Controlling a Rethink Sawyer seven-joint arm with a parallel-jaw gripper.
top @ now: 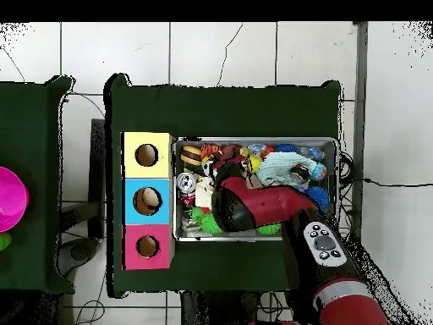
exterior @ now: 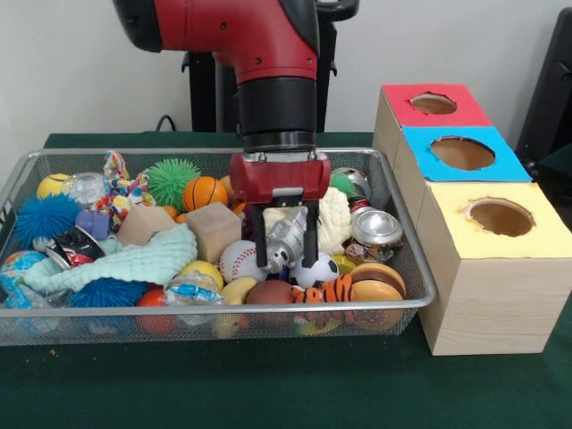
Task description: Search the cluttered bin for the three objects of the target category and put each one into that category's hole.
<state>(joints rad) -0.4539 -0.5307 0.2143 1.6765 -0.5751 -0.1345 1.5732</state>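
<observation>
The silver wire-mesh bin is full of toys; it also shows in the overhead view. My gripper hangs over the bin's middle right, its two black fingers open around a silver-grey object on the pile. An orange toy with black tiger stripes lies at the front rim, below and right of the gripper. A pale yellow curved toy lies at the front, left of it. In the overhead view my arm covers the gripper.
A wooden box stands beside the bin with a red hole, a blue hole and a yellow hole. In the bin are a baseball, a basketball, spiky balls, a wooden block, a burger toy and a can.
</observation>
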